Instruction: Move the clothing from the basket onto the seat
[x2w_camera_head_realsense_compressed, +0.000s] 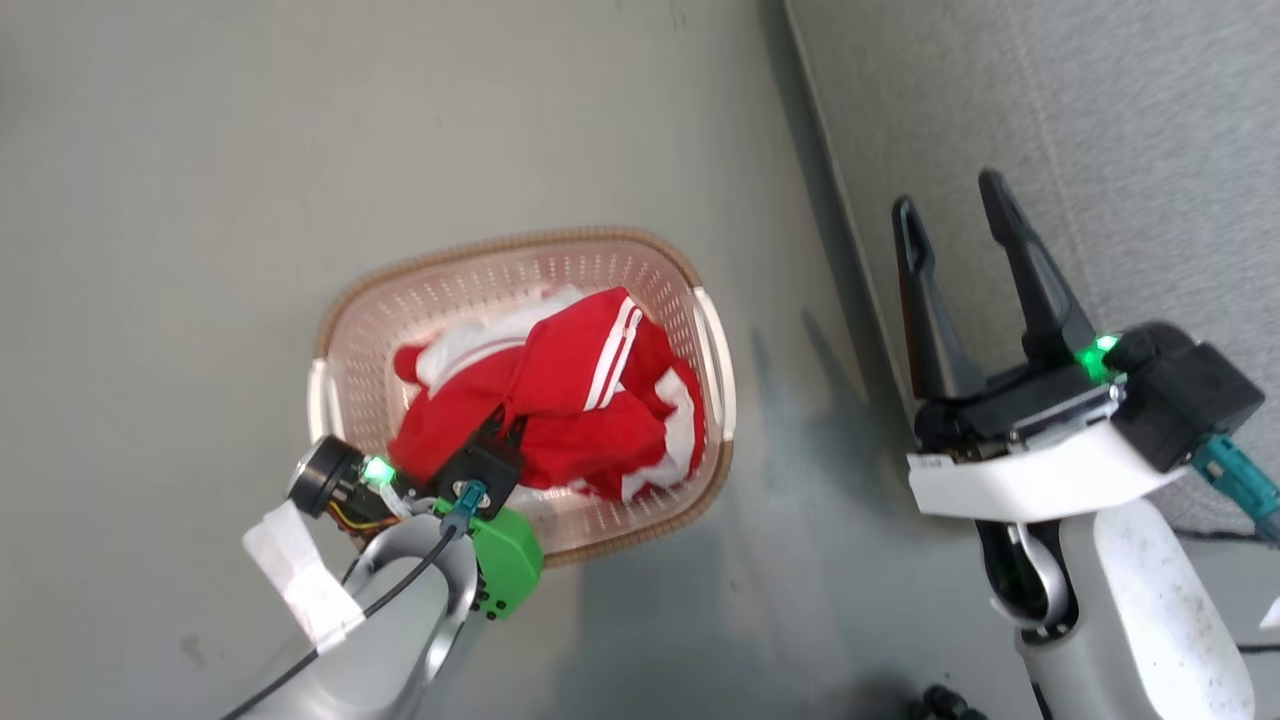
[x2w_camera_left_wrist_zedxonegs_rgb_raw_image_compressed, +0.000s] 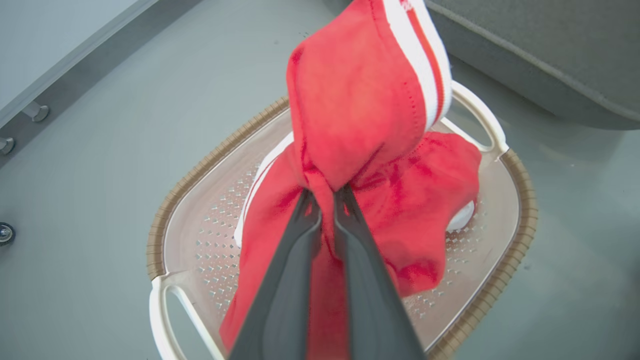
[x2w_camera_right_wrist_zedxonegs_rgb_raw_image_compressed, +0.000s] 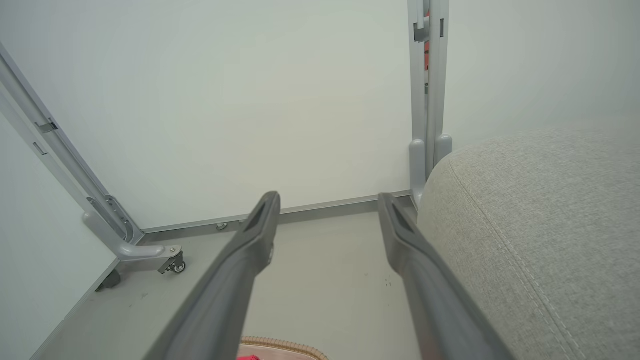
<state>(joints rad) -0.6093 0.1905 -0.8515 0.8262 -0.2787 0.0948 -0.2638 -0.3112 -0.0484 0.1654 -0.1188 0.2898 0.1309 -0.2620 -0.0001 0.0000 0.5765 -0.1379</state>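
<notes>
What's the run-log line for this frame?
left gripper: shut on clothing | right gripper: open, empty | clothing: in basket | seat: right of basket

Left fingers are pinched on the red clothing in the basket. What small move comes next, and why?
Probably raise the left gripper straight up. Its fingers are shut on a fold of the clothing, but most of the fabric lies inside the basket. Lifting first should clear the rim before swinging toward the seat.
</notes>
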